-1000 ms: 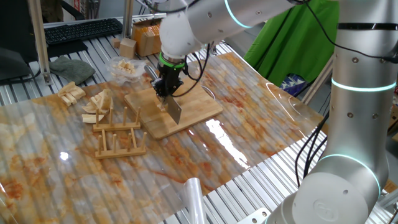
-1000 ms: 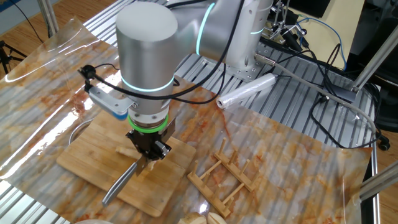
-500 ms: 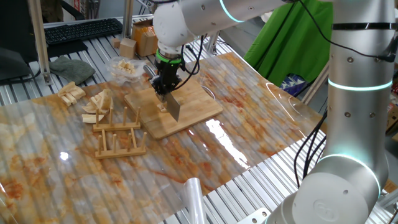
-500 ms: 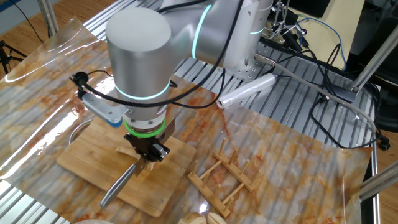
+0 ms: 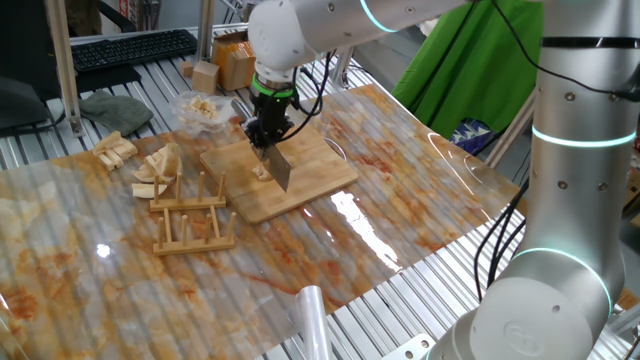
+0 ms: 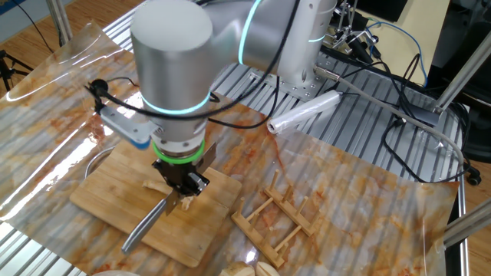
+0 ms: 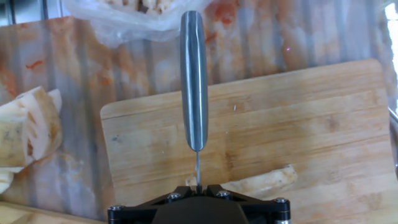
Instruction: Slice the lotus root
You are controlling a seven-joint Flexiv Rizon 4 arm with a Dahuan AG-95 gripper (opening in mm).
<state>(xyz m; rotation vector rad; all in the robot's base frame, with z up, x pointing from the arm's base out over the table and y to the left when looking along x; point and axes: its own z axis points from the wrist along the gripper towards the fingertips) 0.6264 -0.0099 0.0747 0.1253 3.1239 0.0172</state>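
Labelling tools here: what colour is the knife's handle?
Plain silver-grey metal; the knife's handle shows best in the hand view.

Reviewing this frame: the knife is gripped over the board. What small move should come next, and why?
Probably lift the knife straight up from the lotus root. The hand holds it blade-down above the wooden board, and the pale piece lies on the board right beside the blade, apparently already cut through.
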